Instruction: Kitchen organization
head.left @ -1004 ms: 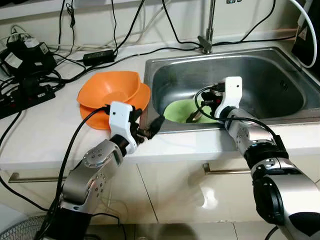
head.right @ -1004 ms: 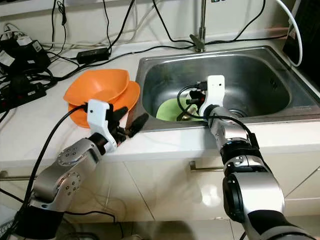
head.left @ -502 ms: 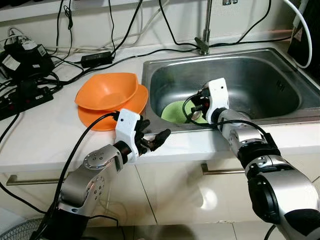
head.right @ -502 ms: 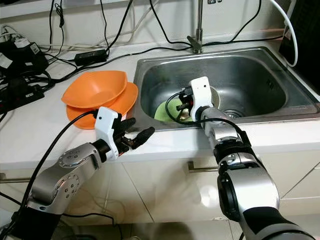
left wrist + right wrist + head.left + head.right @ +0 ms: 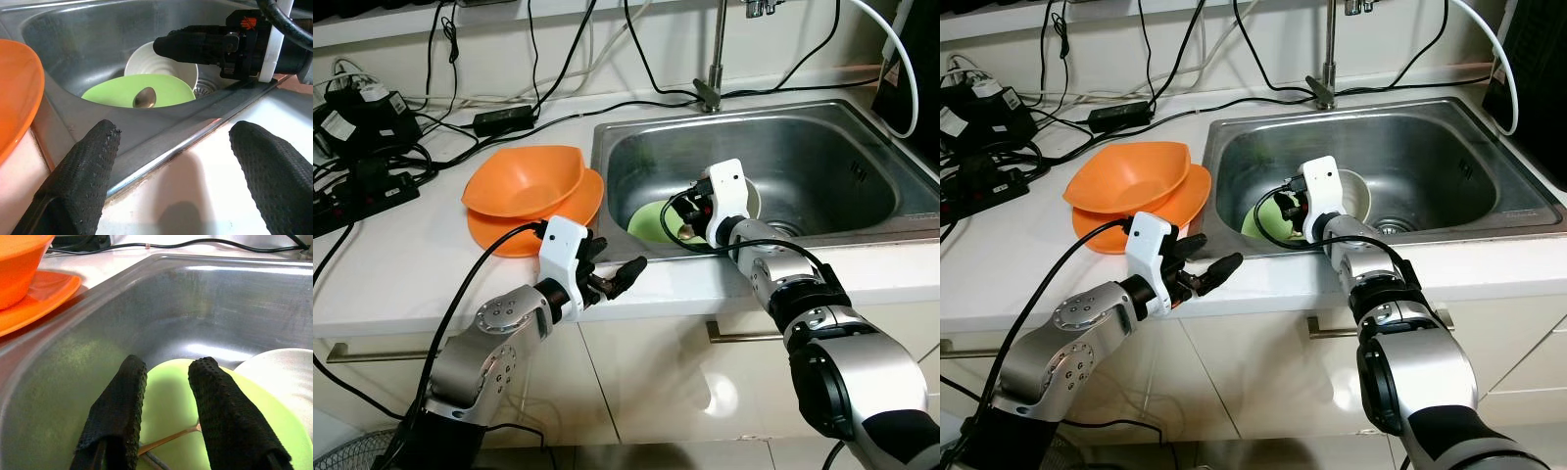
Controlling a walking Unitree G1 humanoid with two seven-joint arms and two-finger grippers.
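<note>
The right gripper [image 5: 164, 423] has moved from the sink [image 5: 862, 211] front rim toward the orange bowl's [image 5: 524, 181] side, still over the green plate [image 5: 171, 401]. The left gripper [image 5: 171, 181] has drawn back from that rim.

— What's on the counter?
— I see a white countertop [image 5: 401, 264] with a steel sink [image 5: 822, 147] set in, an orange plate [image 5: 499, 230], probably power adapters [image 5: 372, 108] and black cables [image 5: 607, 98].

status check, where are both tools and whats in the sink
Right tool open, low over green plate and spoon in sink. Left tool open over counter edge. White bowl alongside.
</note>
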